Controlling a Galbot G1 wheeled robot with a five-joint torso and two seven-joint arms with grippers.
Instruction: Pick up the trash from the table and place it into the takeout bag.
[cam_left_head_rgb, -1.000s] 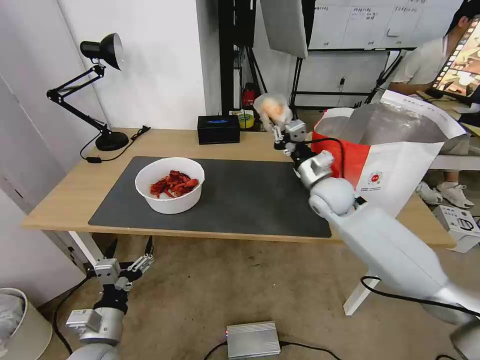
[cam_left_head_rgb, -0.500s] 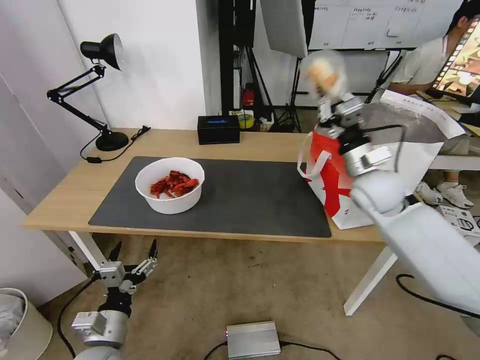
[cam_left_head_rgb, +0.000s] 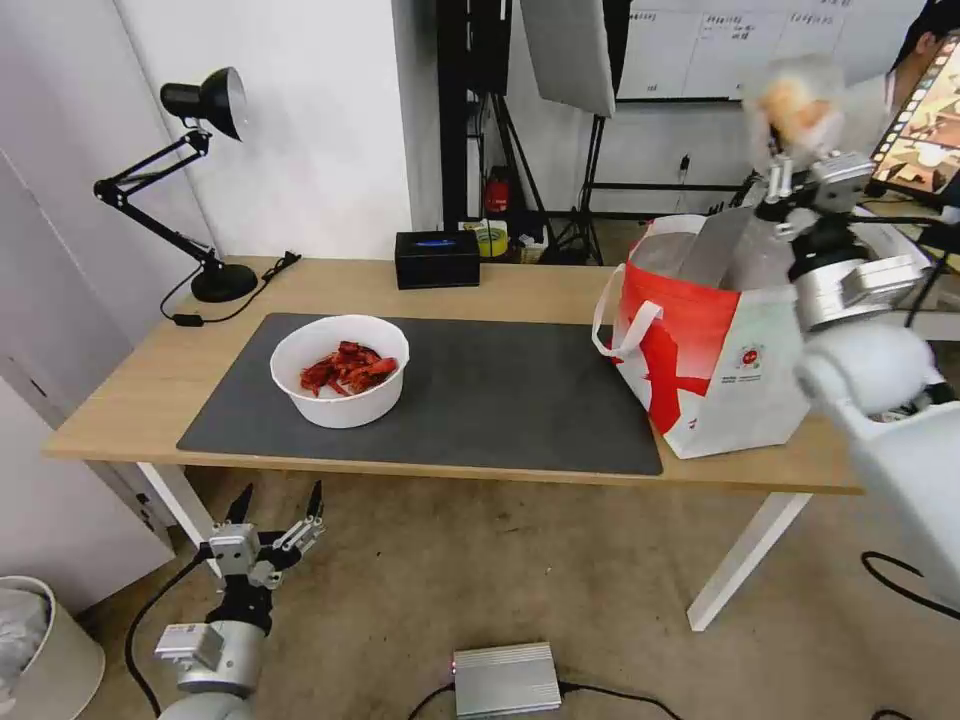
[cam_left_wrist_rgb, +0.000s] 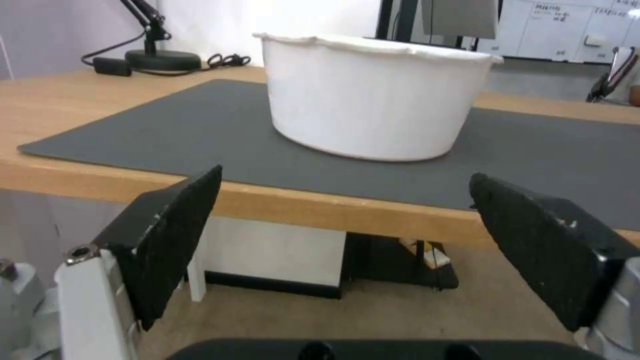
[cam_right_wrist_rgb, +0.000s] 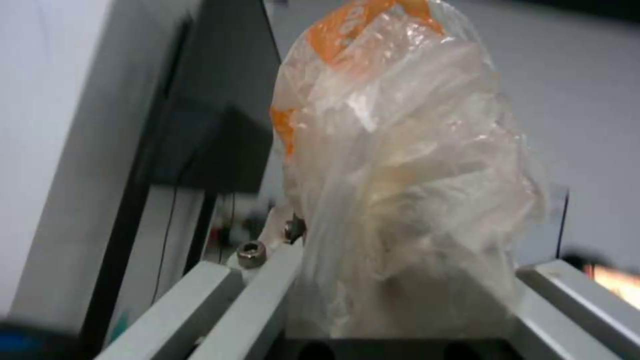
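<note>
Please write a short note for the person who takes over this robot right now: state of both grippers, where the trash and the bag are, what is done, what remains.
Right gripper: shut on the plastic-wrapped lump, raised above the far right side of the takeout bag.
Left gripper: open, holding nothing, in front of the table, slightly above the height of its top and facing the white bowl.
The takeout bag stands open on the right end of the table. The white bowl of red shells sits on the dark mat.
Done: lump lifted off the table.
Left: release the lump into the bag, then bag the bowl.
</note>
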